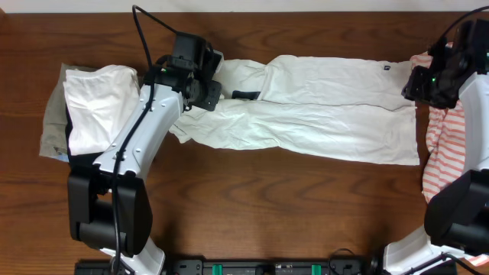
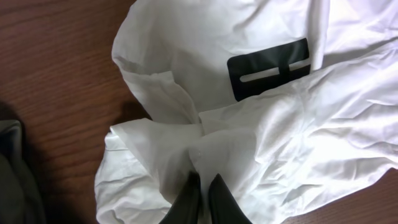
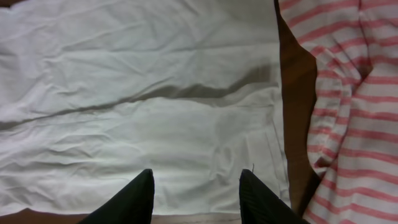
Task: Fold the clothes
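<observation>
Item under work: the white T-shirt (image 1: 321, 114) lies stretched lengthwise across the middle of the bench (image 1: 267, 206), doubled over along its length so that it forms a long band.

Left end effector (image 2: 202, 186): clenched on a bunched fold of the white T-shirt at the band's left end, just beside the dark rectangular patch (image 2: 270, 68). Judgement: the pinch is there to lift or carry that end across for the next fold.

Right end effector (image 3: 198, 177): released, fingers apart, poised over the hem at the band's right end; the cloth lies flat beneath and ahead of it, none gripped. Judgement: it is placed to take or pin that end.

Other clothes: a coral-and-white striped garment (image 3: 354, 93) lies just right of the hem, and a stack of garments (image 1: 95, 107), white uppermost, lies at the bench's left, apart from the band.
</observation>
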### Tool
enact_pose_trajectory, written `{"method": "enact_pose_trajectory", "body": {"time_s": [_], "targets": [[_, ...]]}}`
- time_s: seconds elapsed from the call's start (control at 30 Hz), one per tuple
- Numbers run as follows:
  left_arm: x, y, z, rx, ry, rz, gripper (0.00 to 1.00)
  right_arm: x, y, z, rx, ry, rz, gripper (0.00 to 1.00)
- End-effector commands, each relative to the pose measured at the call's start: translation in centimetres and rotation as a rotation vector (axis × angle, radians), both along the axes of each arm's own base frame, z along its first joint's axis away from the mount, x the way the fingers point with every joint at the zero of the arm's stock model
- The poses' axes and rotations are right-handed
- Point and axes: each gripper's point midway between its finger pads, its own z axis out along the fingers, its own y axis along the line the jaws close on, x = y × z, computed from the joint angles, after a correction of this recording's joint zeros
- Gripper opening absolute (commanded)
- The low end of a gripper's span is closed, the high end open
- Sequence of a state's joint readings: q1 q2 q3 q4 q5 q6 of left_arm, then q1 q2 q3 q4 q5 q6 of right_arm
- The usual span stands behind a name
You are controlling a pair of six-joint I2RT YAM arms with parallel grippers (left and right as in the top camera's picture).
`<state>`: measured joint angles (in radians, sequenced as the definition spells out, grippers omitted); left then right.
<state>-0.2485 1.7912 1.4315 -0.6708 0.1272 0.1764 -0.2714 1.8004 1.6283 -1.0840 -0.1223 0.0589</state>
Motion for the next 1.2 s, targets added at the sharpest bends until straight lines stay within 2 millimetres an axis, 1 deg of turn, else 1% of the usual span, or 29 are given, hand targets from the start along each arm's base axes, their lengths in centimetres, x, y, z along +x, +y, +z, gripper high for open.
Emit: {"method": "enact_pose_trajectory", "body": {"time_s": [0.0,0.07,0.1,0.13,0.27,0.33,0.47,0.6,0.7,0.93,1.07,1.17], "targets": [[-0.3,0.1,-0.3,-0.012,0.017,0.012,0.06,-0.9,-0.4,-4.1,-0.014,0.098,0.005,0.43],[-0.3,0.1,-0.3,-0.012,0.017,0.012,0.06,-0.7,-0.5,-5.5,-0.017,0.099,0.005,0.43],[-0.3,0.1,-0.3,-0.012,0.017,0.012,0.06,-0.2,-0.7,-6.8,-0.019,0.087,0.003,0.43],[-0.3,0.1,-0.3,-0.012,0.017,0.012,0.06,0.0,-0.8,-7.4,-0.021,0.083,0.003,0.45],[-0.4,0.1,-0.3,-0.013,0.022,0.015,0.06,0.7,-1.4,-9.5,-0.046,0.077,-0.004,0.45],[-0.4,0.1,-0.3,-0.014,0.022,0.016,0.06,1.1,-2.4,-10.0,-0.093,0.074,-0.020,0.47],[-0.4,0.1,-0.3,-0.014,0.022,0.018,0.06,1.9,-3.9,-10.2,-0.154,0.051,-0.045,0.49],[-0.3,0.1,-0.3,-0.014,0.021,0.018,0.06,2.0,-5.0,-10.4,-0.165,0.045,-0.069,0.51],[-0.3,0.1,-0.3,-0.014,0.021,0.018,0.06,1.9,-5.6,-11.1,-0.162,0.055,-0.082,0.52],[-0.3,0.1,-0.3,-0.014,0.021,0.018,0.06,2.1,-5.7,-13.2,-0.147,0.078,-0.082,0.53],[-0.4,0.1,-0.3,-0.015,0.021,0.018,0.07,2.4,-5.5,-14.0,-0.129,0.073,-0.076,0.54],[-0.3,0.1,-0.3,-0.015,0.021,0.018,0.07,2.8,-5.3,-14.3,-0.118,0.063,-0.073,0.53]]}}
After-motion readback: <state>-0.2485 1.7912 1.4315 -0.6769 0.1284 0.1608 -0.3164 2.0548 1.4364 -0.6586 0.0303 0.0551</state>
